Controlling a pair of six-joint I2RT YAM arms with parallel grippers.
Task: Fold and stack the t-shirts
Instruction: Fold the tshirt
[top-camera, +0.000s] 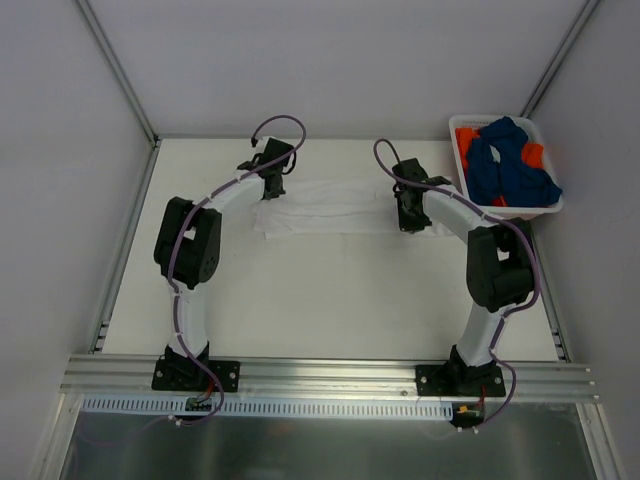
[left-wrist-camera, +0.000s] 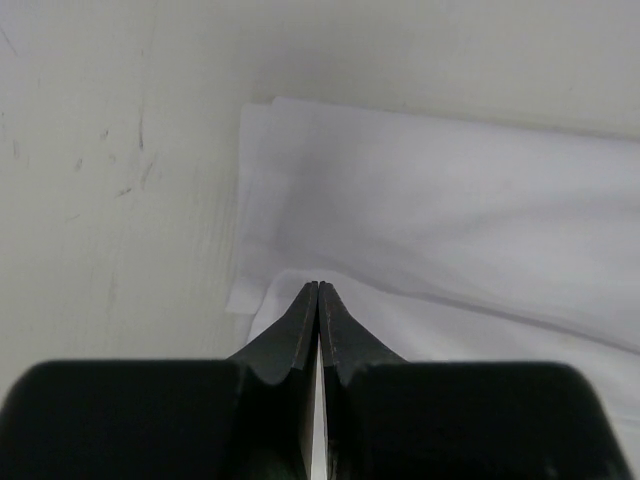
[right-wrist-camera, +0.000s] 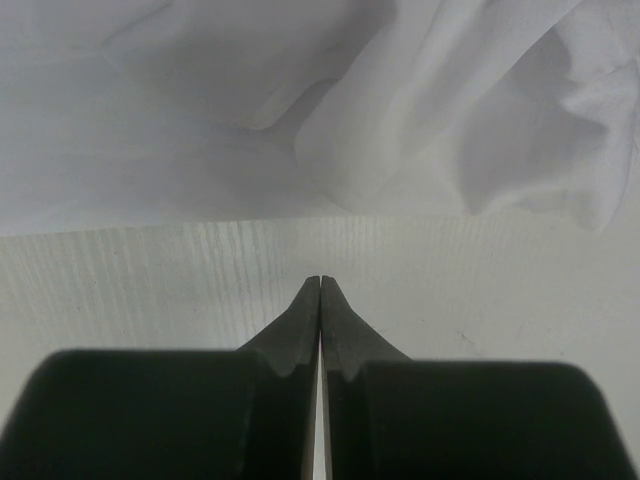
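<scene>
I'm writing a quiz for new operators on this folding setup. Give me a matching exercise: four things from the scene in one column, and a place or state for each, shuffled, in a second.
1. flat white cloth t-shirt
2. dark blue cloth shirts
3. left gripper
4. right gripper

A. shut, tips above bare table, just short of the cloth
B. heaped in the white plastic basket
C. shut, tips over a folded white edge
D. spread as a strip between both arms

Pairs: 1-D, 2-B, 3-C, 4-A
</scene>
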